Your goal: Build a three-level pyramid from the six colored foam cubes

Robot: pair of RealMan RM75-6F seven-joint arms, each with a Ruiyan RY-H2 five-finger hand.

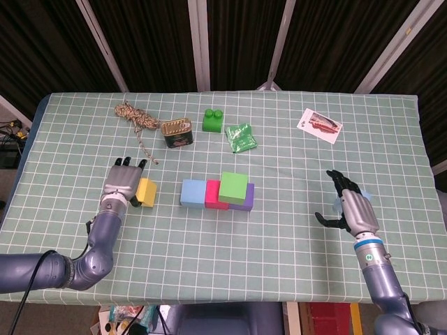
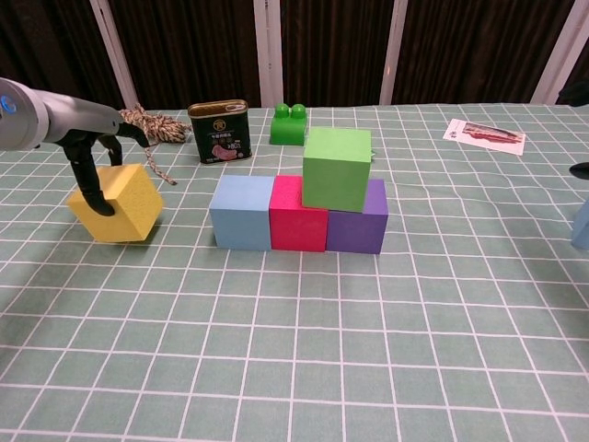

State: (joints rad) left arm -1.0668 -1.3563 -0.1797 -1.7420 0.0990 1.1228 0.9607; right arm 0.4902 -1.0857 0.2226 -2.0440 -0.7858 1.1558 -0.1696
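The left robot hand (image 1: pixel 123 183) is gripping the yellow cube (image 2: pixel 116 203) at the left of the worktop (image 1: pixel 223 265); the cube is being held tilted on one corner, thumb over its front face in the chest view; whether it is touching the cloth cannot be told. Behind it, a coil of rope (image 1: pixel 134 116) is lying near the far left edge, with a tin can (image 2: pixel 220 131) just to its right. At centre, a row is being formed by the light blue cube (image 2: pixel 241 213), the pink cube (image 2: pixel 297 221) and the purple cube (image 2: pixel 359 229), each touching its neighbour; the green cube (image 2: pixel 336 168) is sitting on top, bridging the pink and purple ones. Behind the row, a green toy brick (image 1: pixel 213 121) and a green packet (image 1: pixel 241 137) are lying well apart from the stack. Further right, a printed card (image 1: pixel 319 125) is lying near the far edge. At the right, the right robot hand (image 1: pixel 353 209) is being held with fingers curved around a pale blue cube (image 2: pixel 581 226), only partly seen at the frame edge; whether it is actually gripped cannot be told.
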